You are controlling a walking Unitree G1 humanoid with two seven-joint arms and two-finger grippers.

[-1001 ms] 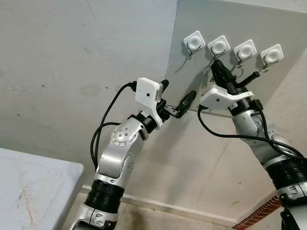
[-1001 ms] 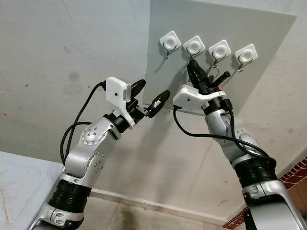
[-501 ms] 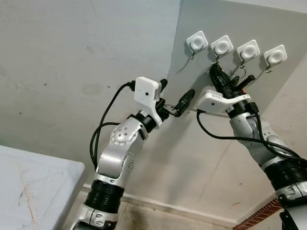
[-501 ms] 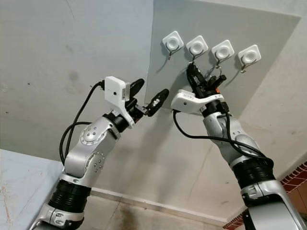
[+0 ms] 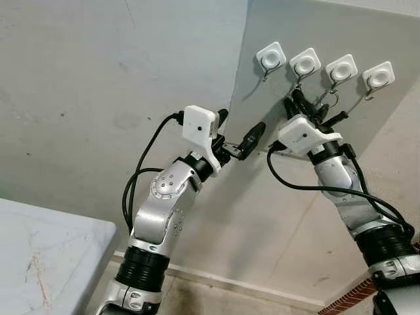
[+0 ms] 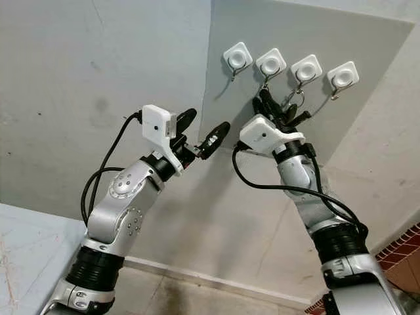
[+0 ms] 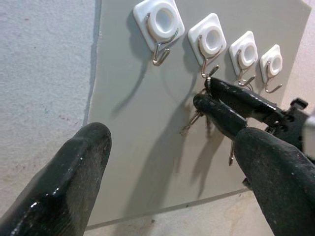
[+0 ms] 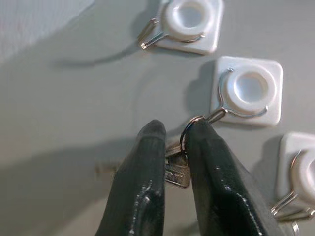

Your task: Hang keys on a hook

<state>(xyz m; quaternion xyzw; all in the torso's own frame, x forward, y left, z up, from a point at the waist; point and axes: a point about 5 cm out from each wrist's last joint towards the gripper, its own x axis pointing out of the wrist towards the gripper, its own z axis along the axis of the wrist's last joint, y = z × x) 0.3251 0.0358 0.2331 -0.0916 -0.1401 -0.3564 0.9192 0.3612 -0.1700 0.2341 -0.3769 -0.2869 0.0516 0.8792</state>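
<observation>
The right gripper (image 8: 172,147) is open around the keys (image 8: 176,169), its ring (image 8: 189,129) touching, perhaps already over, the wire tip of the 2nd hook (image 8: 248,91) of 4 on the grey board (image 5: 295,26). The left gripper (image 5: 239,134) hangs spread apart, near on the left.

Grey wall panel (image 5: 308,26) with four white hooks (image 5: 271,56) in a row; keys (image 8: 176,167) at the second hook (image 8: 249,88)
</observation>
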